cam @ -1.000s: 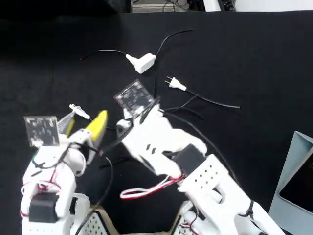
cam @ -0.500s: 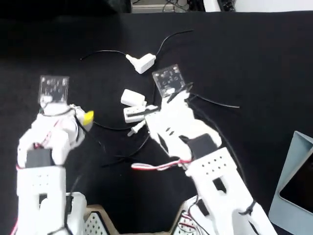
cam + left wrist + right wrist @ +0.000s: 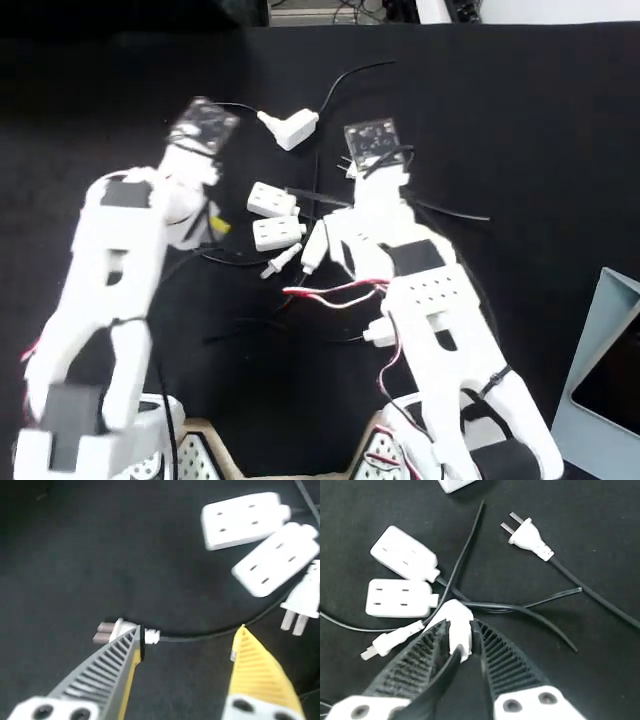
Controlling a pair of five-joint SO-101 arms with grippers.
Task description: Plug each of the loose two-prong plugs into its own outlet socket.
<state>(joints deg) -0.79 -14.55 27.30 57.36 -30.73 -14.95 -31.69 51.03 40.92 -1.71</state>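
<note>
Right gripper [image 3: 460, 632] fingers clamped on white outlet socket, just beside another outlet socket [image 3: 400, 598] on desk [image 3: 600, 540]. Left gripper [image 3: 189, 632] fingers wide, one tip at plug [image 3: 116, 630]. Risk: crossed cords [image 3: 520, 607] snag during lift, dragging socket off line

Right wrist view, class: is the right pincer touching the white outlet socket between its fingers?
Touching. The right wrist view shows the right pincer shut on the white outlet socket, both fingers pressed against its sides.
</note>
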